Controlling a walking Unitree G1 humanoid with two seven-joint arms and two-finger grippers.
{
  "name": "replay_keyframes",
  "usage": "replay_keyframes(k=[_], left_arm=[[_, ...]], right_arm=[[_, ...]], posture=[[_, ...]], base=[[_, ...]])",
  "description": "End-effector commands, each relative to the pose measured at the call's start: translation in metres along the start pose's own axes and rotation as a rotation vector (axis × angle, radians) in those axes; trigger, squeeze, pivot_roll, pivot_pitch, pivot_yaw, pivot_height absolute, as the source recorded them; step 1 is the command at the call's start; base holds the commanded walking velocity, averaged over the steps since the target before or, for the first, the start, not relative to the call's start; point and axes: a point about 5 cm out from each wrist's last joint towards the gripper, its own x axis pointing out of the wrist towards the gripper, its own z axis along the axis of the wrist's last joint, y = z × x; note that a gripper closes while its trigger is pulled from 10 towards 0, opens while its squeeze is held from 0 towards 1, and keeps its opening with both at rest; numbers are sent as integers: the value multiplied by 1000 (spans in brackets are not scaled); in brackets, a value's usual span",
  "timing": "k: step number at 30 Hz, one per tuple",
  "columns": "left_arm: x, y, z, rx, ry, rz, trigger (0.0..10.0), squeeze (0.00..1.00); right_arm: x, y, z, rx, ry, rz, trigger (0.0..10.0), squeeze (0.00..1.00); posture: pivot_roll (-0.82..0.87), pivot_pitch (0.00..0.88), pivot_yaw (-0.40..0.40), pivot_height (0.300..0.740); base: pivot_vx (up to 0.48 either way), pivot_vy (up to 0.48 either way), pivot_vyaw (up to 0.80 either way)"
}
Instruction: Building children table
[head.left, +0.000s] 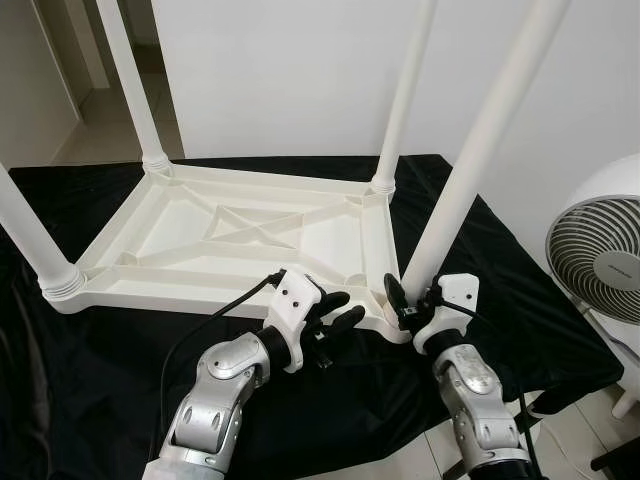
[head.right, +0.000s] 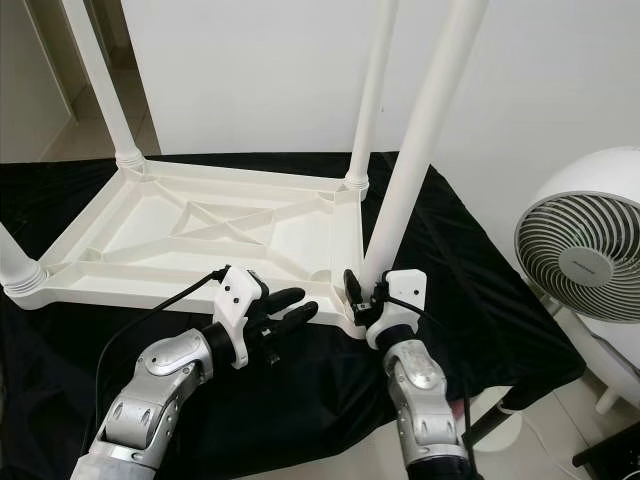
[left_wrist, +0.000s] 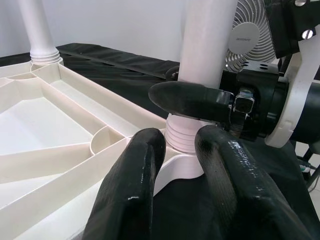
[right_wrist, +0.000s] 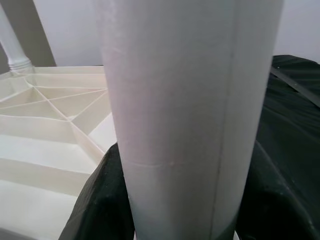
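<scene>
A white plastic table (head.left: 200, 290) lies upside down on a black cloth (head.left: 90, 380), its legs pointing up. My right gripper (head.left: 412, 300) is shut on the near right leg (head.left: 470, 170) just above its ribbed collar (left_wrist: 182, 135) at the table's corner. In the right wrist view that leg (right_wrist: 180, 100) stands between the black fingers (right_wrist: 100, 200). My left gripper (head.left: 338, 310) hovers at the table's front rim, just left of that corner. It is open by a narrow gap, with nothing between its fingers (left_wrist: 135, 190).
Three more legs stand at the other corners: far right (head.left: 405, 90), far left (head.left: 135, 90), near left (head.left: 30, 240). A white fan (head.left: 600, 250) stands on the floor to the right. The cloth's edge and pale tiled floor (head.left: 400, 455) lie close in front.
</scene>
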Motion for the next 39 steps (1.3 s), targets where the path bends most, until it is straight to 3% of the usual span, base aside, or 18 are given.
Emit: replay_keyframes(k=[1,7,8,10,11,18,21,22,27,30,32,35,36,37,39], left_arm=[[0,5,0,-4,8,140,10000,0],[0,5,0,-5,10,141,10000,0],[-1,5,0,-8,11,149,10000,0],[-1,5,0,-10,11,152,10000,0],[-2,5,0,-11,10,154,10000,0],[-2,7,2,-25,6,162,10000,0],[-2,8,2,-25,5,161,10000,0],[-3,9,3,-26,3,164,10000,0],[-3,11,4,-24,2,174,10000,0],[-3,12,5,-27,1,174,10000,0],[-3,12,5,-27,1,174,10000,0],[-3,13,6,-26,4,173,10000,0],[-3,14,6,-25,5,172,10000,0],[-3,14,6,-25,5,171,10000,0],[-3,15,7,-25,5,170,10000,0]], right_arm=[[-4,4,-8,36,47,-86,0,0],[-6,11,-12,25,90,-128,0,0],[-7,21,-14,30,106,-127,0,0],[-7,23,-13,37,106,-123,0,0],[-5,23,-14,19,125,-120,10000,0],[1,13,-12,-63,162,-149,10000,0],[3,10,-9,-72,128,-127,10000,0],[3,6,-4,-84,77,-52,10000,1000],[6,1,-2,-86,88,-15,10000,1000],[8,-2,3,-87,57,192,10000,1000],[8,-2,3,-87,57,192,10000,1000],[7,-5,7,-91,43,336,10000,1000],[7,-6,8,-102,44,386,10000,51],[7,-9,8,-118,52,439,10000,0],[7,-11,8,-127,56,475,10000,0]], posture=[[10,13,-22,740],[14,17,-25,740],[19,19,-28,740],[19,19,-28,740],[19,19,-28,740],[15,30,-24,740],[13,32,-21,740],[13,32,-21,740],[12,36,-19,740],[12,39,-13,740],[12,39,-13,740],[11,40,-9,740],[9,41,-4,740],[8,41,-2,740],[7,41,0,740]], base=[[0,0,0],[0,0,0],[0,0,0],[0,0,0],[0,0,0],[0,0,0],[0,0,0],[0,0,0],[0,0,0],[0,0,0],[0,0,0],[0,0,0],[0,0,0],[0,0,0],[0,0,0]])
